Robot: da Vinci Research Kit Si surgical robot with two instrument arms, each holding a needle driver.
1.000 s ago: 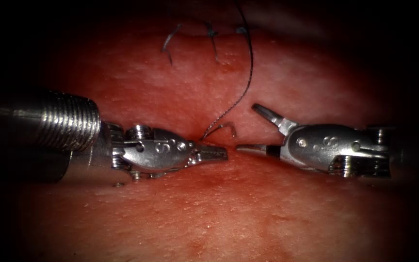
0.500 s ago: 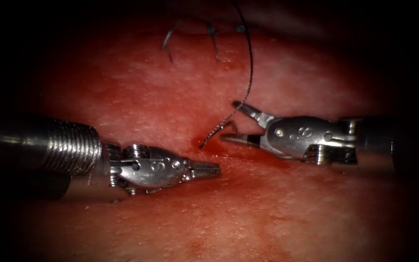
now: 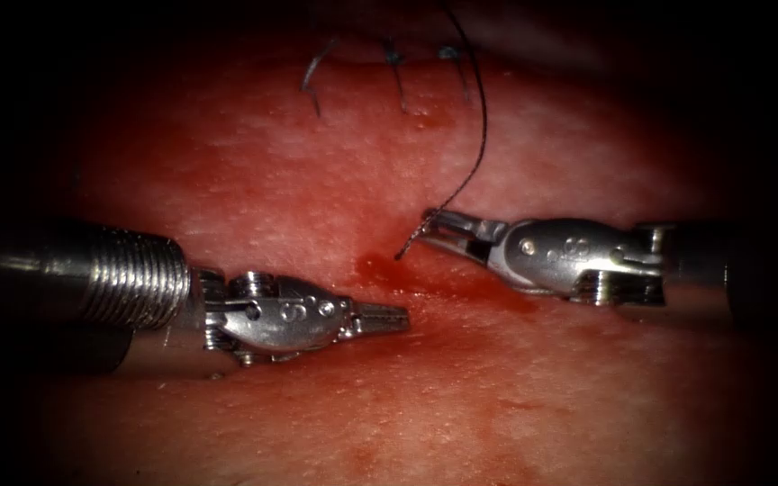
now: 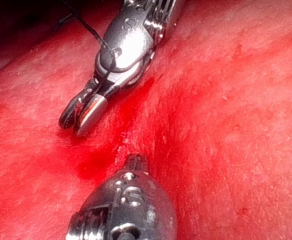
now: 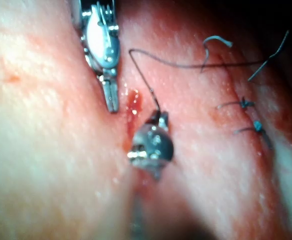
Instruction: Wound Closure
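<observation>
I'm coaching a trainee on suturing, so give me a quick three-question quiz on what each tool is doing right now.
1. True or false: the left tool holds the thread.
2. The right tool has its jaws: A) open, B) shut on the thread, C) shut on the tissue.
3. Fill in: the left tool's jaws are ____ and hold nothing.

Key: 1 false; 2 B; 3 shut.
</observation>
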